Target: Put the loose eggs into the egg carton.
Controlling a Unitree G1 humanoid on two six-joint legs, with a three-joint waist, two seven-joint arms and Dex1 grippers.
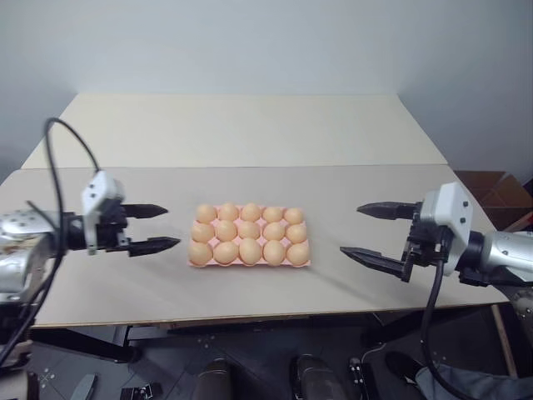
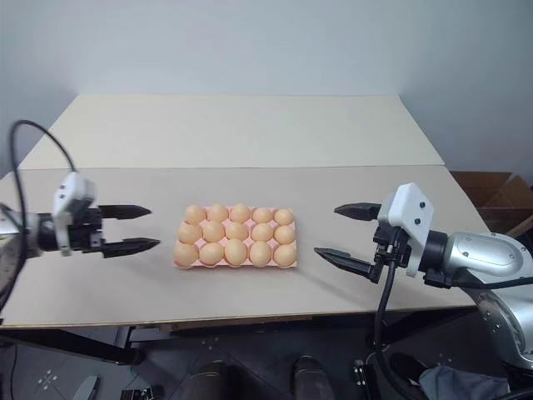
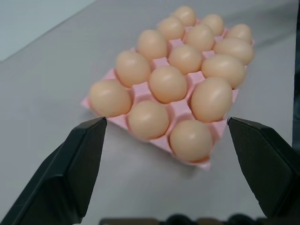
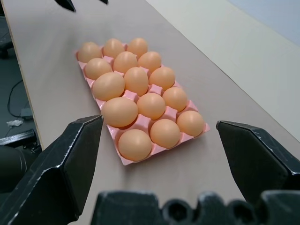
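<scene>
Both pincers, L (image 1: 165, 227) & R (image 1: 365, 230), released, flanking full egg carton (image 1: 303, 262).

Pretty even, soft light all over, only faint shadows under the egg carton (image 1: 250, 260); wrist views' foreground a bit soft.

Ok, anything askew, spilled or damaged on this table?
Nothing stands out. The egg carton lies flat with all fifteen cups filled, eggs seated upright and intact, none loose on the table.
</scene>
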